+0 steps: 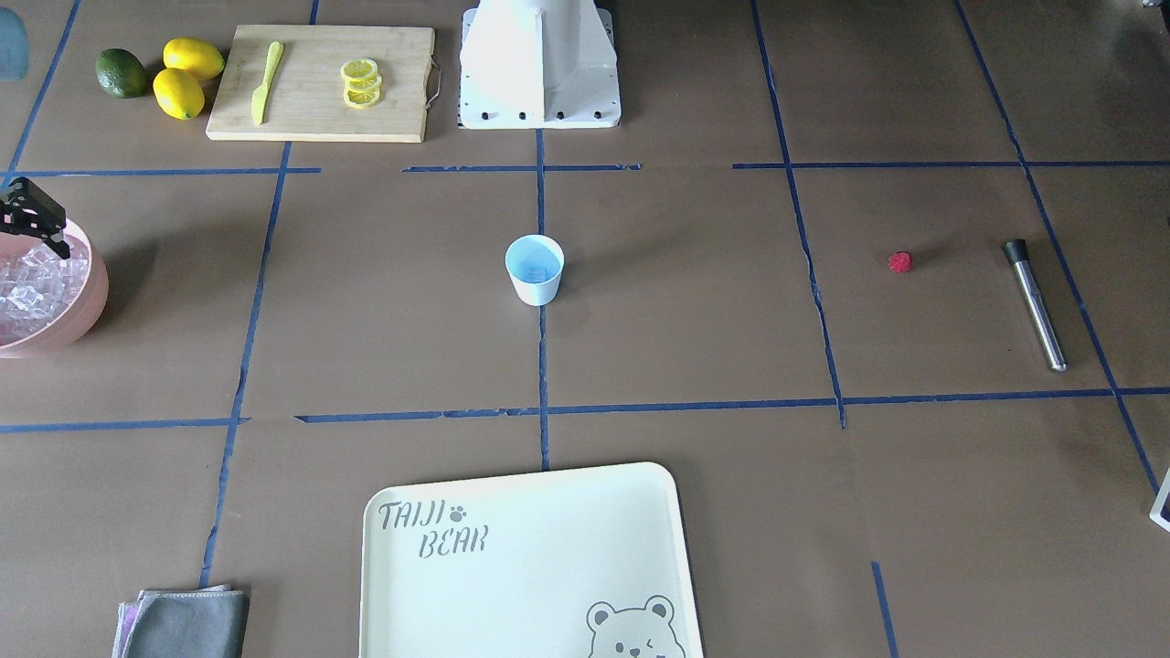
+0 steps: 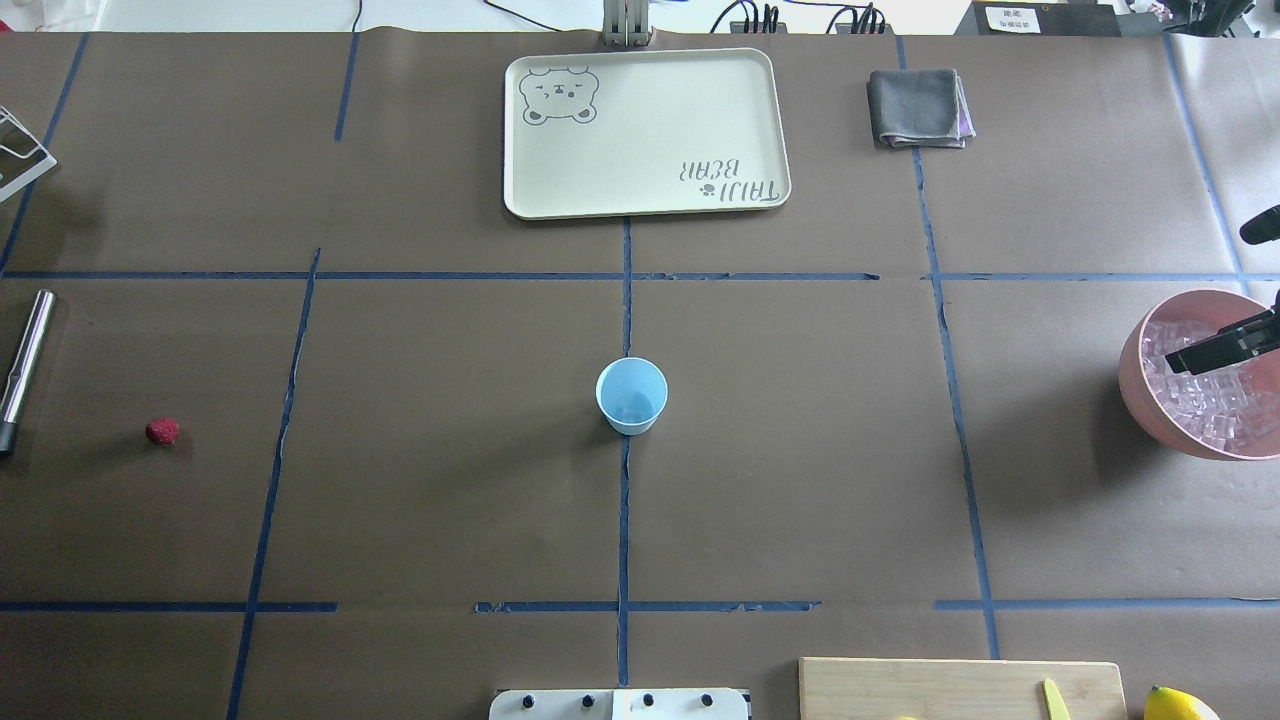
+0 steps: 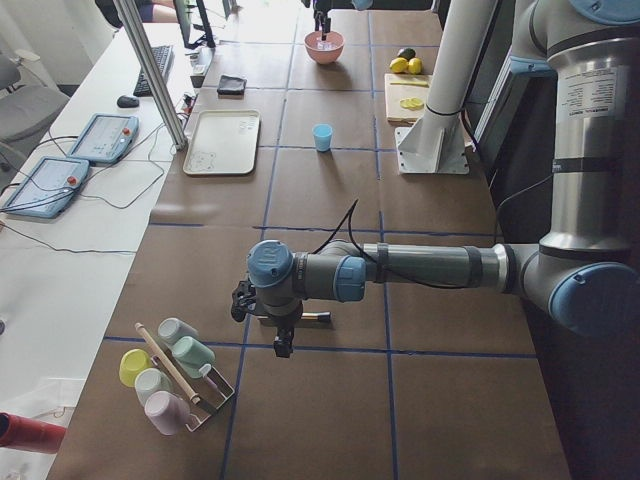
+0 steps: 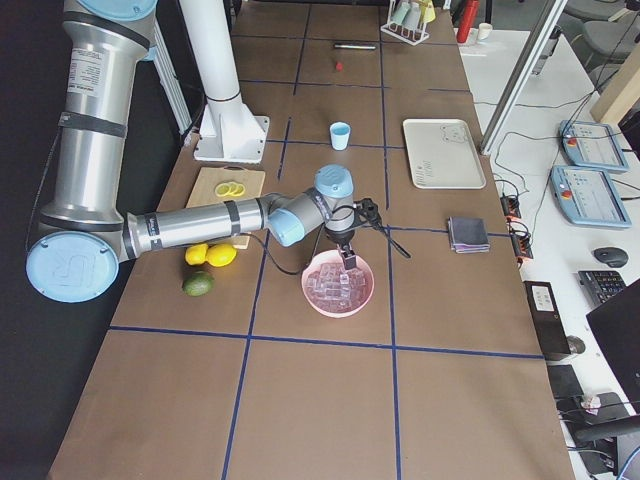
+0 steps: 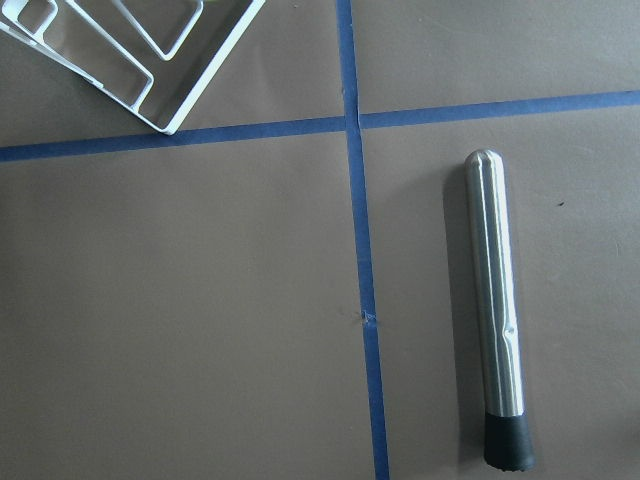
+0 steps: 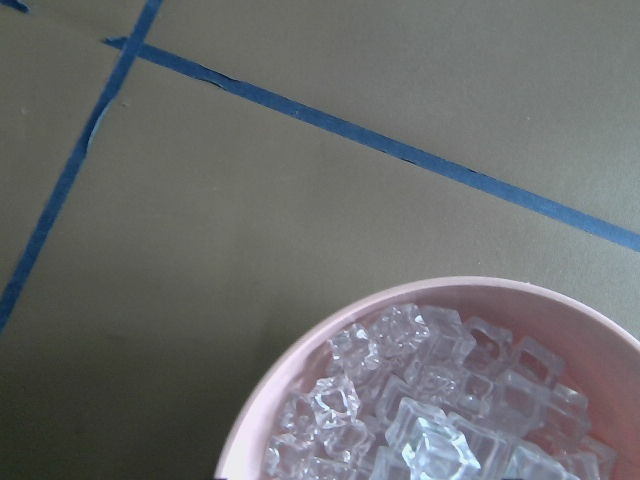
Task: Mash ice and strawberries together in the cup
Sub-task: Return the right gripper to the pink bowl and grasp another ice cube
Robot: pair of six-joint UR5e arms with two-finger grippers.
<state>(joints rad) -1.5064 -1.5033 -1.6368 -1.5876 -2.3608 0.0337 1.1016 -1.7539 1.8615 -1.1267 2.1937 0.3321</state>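
The white cup (image 1: pixel 535 270) with a light-blue inside stands upright at the table's middle; it also shows in the overhead view (image 2: pixel 632 395). The ice (image 6: pixel 430 420) fills the pink bowl (image 2: pixel 1135 370). My right gripper (image 2: pixel 1207 300) hangs open just above the ice, one finger (image 2: pixel 1215 348) over the bowl. The dark-red strawberry (image 1: pixel 900 262) lies alone on the table. A steel muddler (image 5: pixel 495 310) lies beyond it. My left gripper (image 3: pixel 283 345) hovers over the muddler; it is open.
A cream tray (image 2: pixel 650 130) lies on the operators' side. A cutting board (image 1: pixel 320 110) holds lemon slices and a yellow knife, with lemons (image 1: pixel 187 73) and a green fruit beside it. A grey cloth (image 1: pixel 187 621) and a cup rack (image 3: pixel 175 375) stand at the edges.
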